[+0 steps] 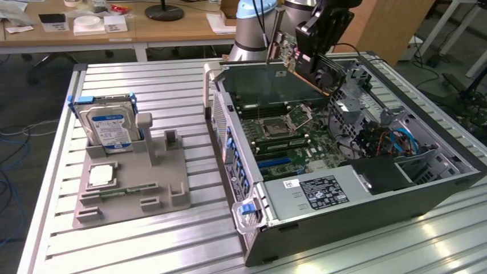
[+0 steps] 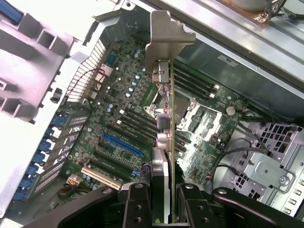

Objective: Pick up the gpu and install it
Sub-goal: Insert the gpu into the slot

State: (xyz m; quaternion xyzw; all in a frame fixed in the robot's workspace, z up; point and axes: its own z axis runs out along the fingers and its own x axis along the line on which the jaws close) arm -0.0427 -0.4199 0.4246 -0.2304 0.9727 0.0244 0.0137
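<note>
The gpu (image 1: 289, 54) hangs in the air over the far end of the open computer case (image 1: 365, 222). It touches nothing but the gripper (image 1: 320, 57), which is clamped on its two flat faces. In the wrist view the gpu (image 2: 167, 118) is seen edge-on, with its silvery bracket (image 2: 167, 38) at the end away from the gripper (image 2: 164, 209) and the black fingers (image 2: 137, 206) pressed one to each side of the card. Beneath it, well apart, lies the green motherboard (image 2: 118, 109) with a blue slot (image 2: 121, 145) among black ones (the card is seated in none of them). At the near end of the case sits a grey power supply (image 1: 320, 191) with a dark label. On the exterior view's left, well apart from the case, a grey fixture (image 1: 163, 177) stands on the slatted metal worktop (image 1: 152, 245). A hard drive (image 1: 110, 128) with a blue-white label stands upright in the fixture's far part, and a narrow green memory stick (image 1: 114, 194) lies flat in its near part
</note>
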